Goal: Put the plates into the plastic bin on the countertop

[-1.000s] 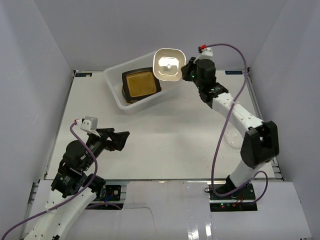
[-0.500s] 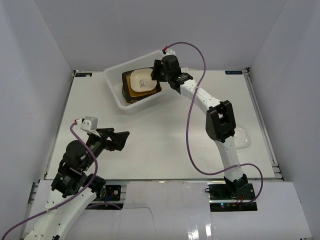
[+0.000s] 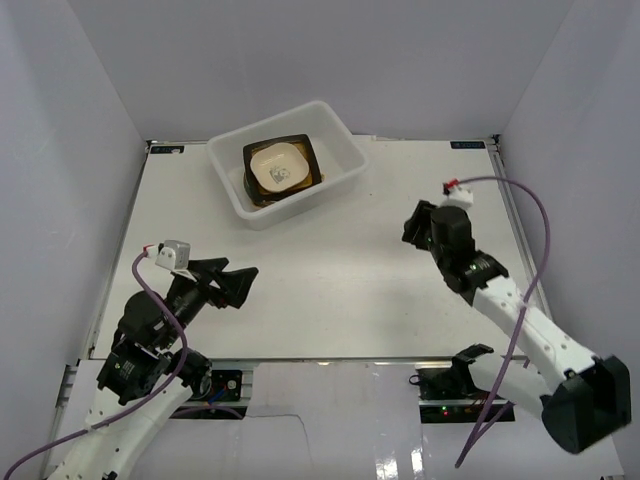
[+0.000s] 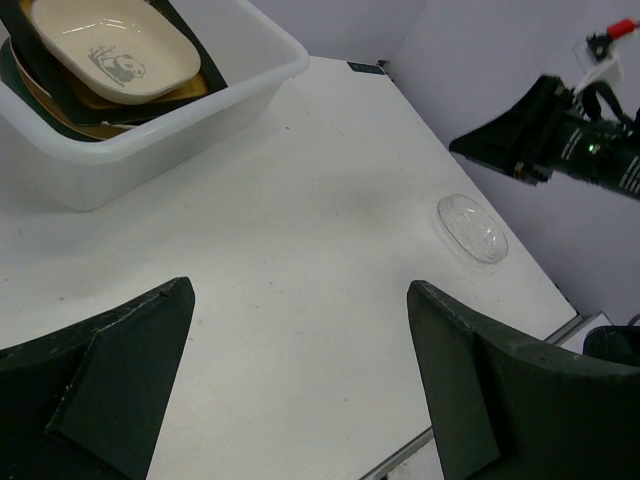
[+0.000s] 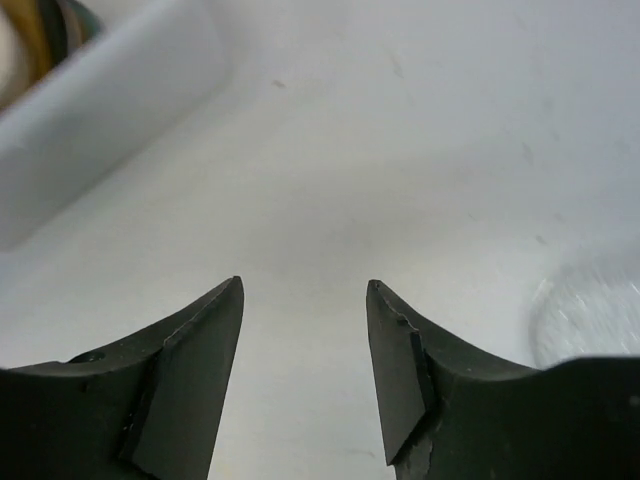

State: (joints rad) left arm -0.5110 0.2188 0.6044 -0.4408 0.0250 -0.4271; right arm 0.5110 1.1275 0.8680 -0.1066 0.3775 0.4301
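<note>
The right claw (image 5: pixel 304 282) hangs well above the flat white desk (image 3: pixel 330 260), its two dark fingers apart with nothing between them. Just to its right, near the desk's right edge, lies the small clear shallow plastic dish (image 4: pixel 472 228), flat on the surface and, as far as can be seen, the only plate left outside. Well apart from it, at the far edge left of centre, stands the white translucent rectangular plastic bin (image 3: pixel 340 135). Inside it, a small cream square dish (image 3: pixel 278 170) rests on top of a black square plate with a yellow centre (image 3: pixel 311 168).

The left claw (image 4: pixel 300 290) is spread wide and empty above the near left corner.

The clear dish looks risky to pick up. Its rim is low and probably slick, so a finger may skate over it or push it towards the right edge and off. A pinch on one rim could also let it tilt and slip on the way to the bin.
</note>
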